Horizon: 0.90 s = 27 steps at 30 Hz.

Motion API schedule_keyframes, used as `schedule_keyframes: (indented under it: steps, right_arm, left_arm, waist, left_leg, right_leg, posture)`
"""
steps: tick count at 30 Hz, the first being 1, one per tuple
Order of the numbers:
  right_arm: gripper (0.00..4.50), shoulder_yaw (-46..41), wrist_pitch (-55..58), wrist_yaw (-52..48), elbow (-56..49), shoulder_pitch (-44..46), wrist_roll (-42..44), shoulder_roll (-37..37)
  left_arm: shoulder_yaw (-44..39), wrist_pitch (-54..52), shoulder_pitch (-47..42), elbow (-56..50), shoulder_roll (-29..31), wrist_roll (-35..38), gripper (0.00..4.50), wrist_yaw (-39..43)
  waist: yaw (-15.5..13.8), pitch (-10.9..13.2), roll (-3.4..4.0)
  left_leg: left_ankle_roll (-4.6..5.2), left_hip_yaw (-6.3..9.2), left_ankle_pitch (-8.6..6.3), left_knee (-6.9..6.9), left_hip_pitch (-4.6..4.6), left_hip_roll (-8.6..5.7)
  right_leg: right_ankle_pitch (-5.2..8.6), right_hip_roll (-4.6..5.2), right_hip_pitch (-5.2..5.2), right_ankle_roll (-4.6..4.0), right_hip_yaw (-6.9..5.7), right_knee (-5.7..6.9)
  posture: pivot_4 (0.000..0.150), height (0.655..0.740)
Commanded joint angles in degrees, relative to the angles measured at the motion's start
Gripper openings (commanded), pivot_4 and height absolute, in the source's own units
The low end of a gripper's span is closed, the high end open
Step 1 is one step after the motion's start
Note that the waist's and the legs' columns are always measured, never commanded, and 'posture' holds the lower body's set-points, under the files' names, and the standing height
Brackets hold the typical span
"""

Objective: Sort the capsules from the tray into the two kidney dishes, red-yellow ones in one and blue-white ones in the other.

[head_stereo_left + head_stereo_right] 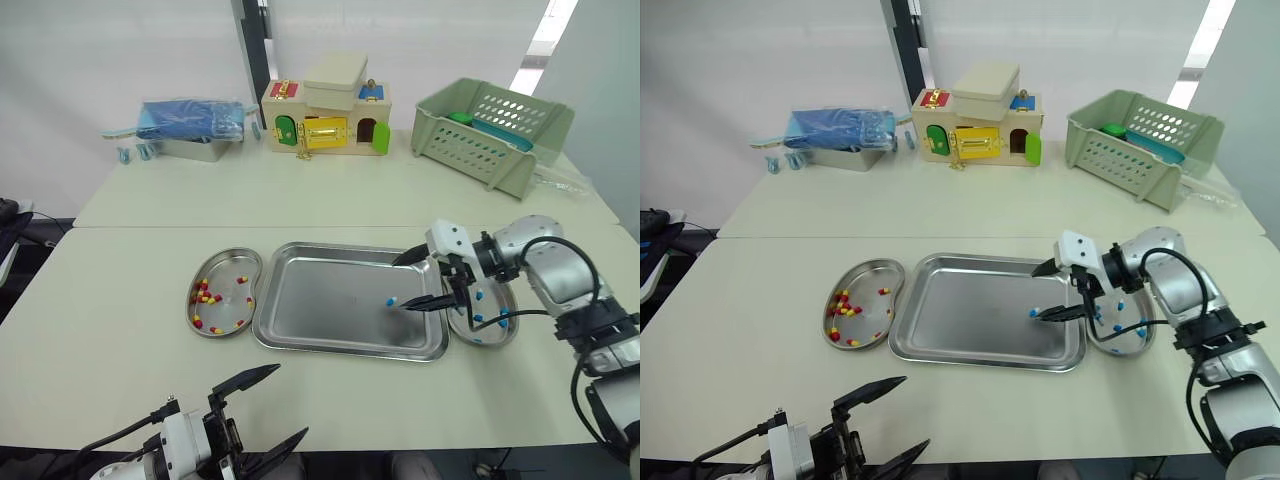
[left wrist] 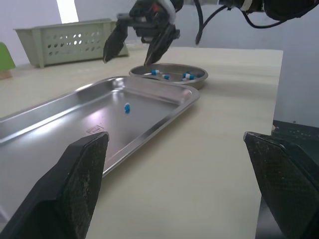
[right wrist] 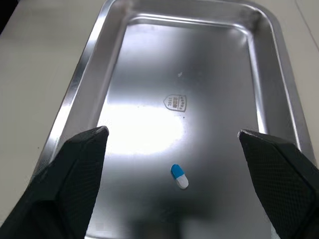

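Right hand [image 1: 399, 286] open wide, empty, over right end of tray [image 1: 300, 342], lone blue-white capsule [image 1: 391, 300] on tray beneath it, left kidney dish [image 1: 189, 302] holding red-yellow capsules [image 1: 205, 293], right kidney dish [image 1: 490, 343] holding blue-white capsules [image 1: 477, 318], left hand [image 1: 291, 400] open, empty, at near edge of surface [image 1: 120, 330]

One blue-white capsule [image 1: 391, 301] is seen on the R side of the steel tray [image 1: 320, 335]. The R gripper [image 1: 401, 286] is held over it w/ fingers spread. Red-yellow capsules [image 1: 205, 295] are gathered in the L kidney dish [image 1: 244, 257]. More blue-white capsules [image 1: 477, 318] lie in the R kidney dish [image 1: 500, 338], partly hidden by the arm. The L gripper [image 1: 290, 400] is held spread open over the table [image 1: 120, 330] front edge.
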<state>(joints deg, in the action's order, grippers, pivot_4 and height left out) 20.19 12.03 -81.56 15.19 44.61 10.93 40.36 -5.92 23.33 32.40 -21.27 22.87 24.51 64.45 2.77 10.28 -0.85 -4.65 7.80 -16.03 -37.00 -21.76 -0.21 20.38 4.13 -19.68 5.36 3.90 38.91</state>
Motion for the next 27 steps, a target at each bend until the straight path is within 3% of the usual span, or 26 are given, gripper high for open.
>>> schedule_keyframes:
  steps: [1,2,13,27]
  right_arm:
    - [3.20,0.55,-4.91,-1.51,5.03,2.77,-3.04,-1.42]
    - [2.88,0.98,-6.00,-1.52,6.67,3.35,-3.96,-2.19]
    - [2.88,1.94,-13.06,-1.09,17.00,6.26,-10.16,-7.39]
    - [2.88,2.02,-15.98,-1.00,22.04,7.58,-14.40,-9.71]
  left_arm:
    - [0.12,1.41,-0.29,0.44,1.03,1.18,4.50,-0.51]
    - [0.17,1.53,-0.45,0.67,1.18,1.24,4.50,-0.66]
    - [1.60,2.78,-0.45,1.27,1.52,0.71,4.50,-2.55]
    - [2.69,2.90,0.39,0.16,2.71,0.47,4.50,-4.94]
  waist:
    - [0.05,0.01,0.01]
    - [0.07,0.01,0.01]
    - [0.47,0.01,0.02]
    - [0.51,0.02,0.04]
  left_leg:
    - [0.00,0.00,0.00,0.00,-0.01,-0.01]
    - [0.00,0.00,0.00,0.00,-0.02,-0.01]
    - [-0.01,0.02,0.00,0.00,0.00,0.00]
    - [-0.01,0.01,0.00,0.01,0.00,0.00]
  right_leg:
    - [0.00,0.00,-0.01,0.00,0.00,-0.01]
    - [0.00,0.01,-0.03,0.00,0.00,-0.01]
    - [0.00,0.00,-0.04,0.00,0.01,0.02]
    - [0.00,0.00,-0.07,0.00,0.03,0.04]
  posture:
    - [0.150,0.7400]
    - [0.150,0.7400]
    - [0.150,0.7400]
    - [0.150,0.7400]
